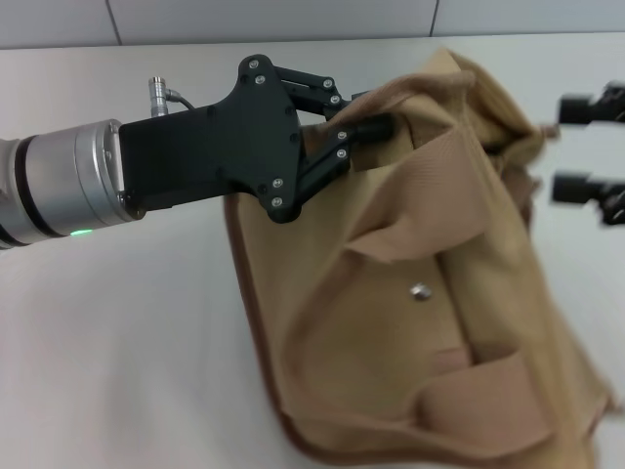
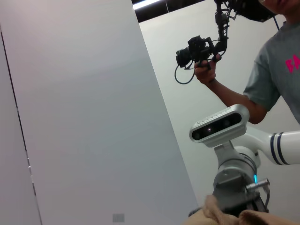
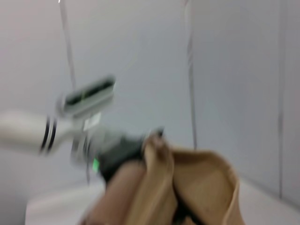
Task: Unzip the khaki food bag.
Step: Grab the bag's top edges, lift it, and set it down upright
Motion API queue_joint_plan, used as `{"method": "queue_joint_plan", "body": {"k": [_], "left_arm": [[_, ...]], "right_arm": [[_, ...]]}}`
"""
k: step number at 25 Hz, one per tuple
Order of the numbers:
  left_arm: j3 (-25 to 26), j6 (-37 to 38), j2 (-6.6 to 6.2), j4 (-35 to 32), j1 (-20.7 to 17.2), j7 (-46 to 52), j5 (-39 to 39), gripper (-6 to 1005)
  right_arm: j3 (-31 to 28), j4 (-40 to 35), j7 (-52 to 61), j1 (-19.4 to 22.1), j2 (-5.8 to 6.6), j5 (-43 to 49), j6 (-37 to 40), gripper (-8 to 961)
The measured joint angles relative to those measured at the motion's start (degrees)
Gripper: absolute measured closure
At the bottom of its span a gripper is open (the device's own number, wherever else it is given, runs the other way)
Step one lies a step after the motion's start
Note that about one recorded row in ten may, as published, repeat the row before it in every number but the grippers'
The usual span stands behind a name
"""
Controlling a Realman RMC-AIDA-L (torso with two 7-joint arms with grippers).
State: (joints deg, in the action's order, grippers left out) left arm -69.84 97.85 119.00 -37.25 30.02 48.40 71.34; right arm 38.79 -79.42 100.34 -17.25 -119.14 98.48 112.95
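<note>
The khaki food bag lies tilted on the white table, with its wide webbing handles and small metal snap facing up. Its top zipper is not visible. My left gripper reaches in from the left and is shut on the fabric at the bag's upper left edge. At the right edge of the head view, my right gripper is open, its two fingers spread just beside the bag's upper right corner. In the right wrist view the bag fills the lower part, with the left gripper behind it.
The white table stretches out to the left of the bag. A brown-edged base runs along the bag's left side. In the left wrist view a person holding a camera rig stands behind the robot's right arm.
</note>
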Motion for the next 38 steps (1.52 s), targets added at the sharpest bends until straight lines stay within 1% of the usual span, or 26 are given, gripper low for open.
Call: {"method": "queue_joint_plan", "body": {"k": [6,9,15,19,23,26,31,34,37,38], "left_arm": [[-0.2,-0.1,-0.04,0.1,-0.1,-0.1,-0.2,923],[-0.2,-0.2,-0.02,0.1,0.1,-0.1,-0.2,924],[-0.3,-0.2,0.00,0.1,0.3,-0.8,-0.2,924],[-0.9,-0.2,0.00,0.1,0.1,-0.9,-0.2,924],[-0.9,-0.3,0.01,0.1,0.1,-0.9,-0.2,924],[-0.9,-0.3,0.00,0.1,0.2,-0.9,-0.2,924],[-0.9,-0.3,0.00,0.1,0.3,-0.9,-0.2,924],[-0.9,-0.2,0.00,0.1,0.4,-0.9,-0.2,924],[-0.9,-0.1,0.00,0.1,0.5,-0.9,-0.2,924],[-0.9,-0.1,0.00,0.1,0.5,-0.9,-0.2,924]], "right_arm": [[-11.1,6.6,0.5,1.1,0.33,-5.9,5.4,150],[-13.1,8.1,0.0,1.3,0.60,-6.4,7.0,154],[-12.3,8.2,0.3,0.3,0.21,-5.9,4.0,162],[-9.8,9.7,0.1,-0.8,0.14,-5.2,2.0,167],[-6.5,10.7,-0.4,-1.4,0.12,-4.9,2.7,172],[-4.0,10.8,-0.4,-1.9,0.15,-2.9,2.1,176],[-3.6,11.9,-0.5,-4.0,0.14,0.2,1.1,382],[-2.9,13.0,-0.5,-5.8,0.12,1.0,0.9,447],[-1.8,13.2,-0.5,-6.2,0.10,1.1,0.8,512],[-1.3,13.2,-0.5,-6.3,0.10,1.1,0.8,512]]}}
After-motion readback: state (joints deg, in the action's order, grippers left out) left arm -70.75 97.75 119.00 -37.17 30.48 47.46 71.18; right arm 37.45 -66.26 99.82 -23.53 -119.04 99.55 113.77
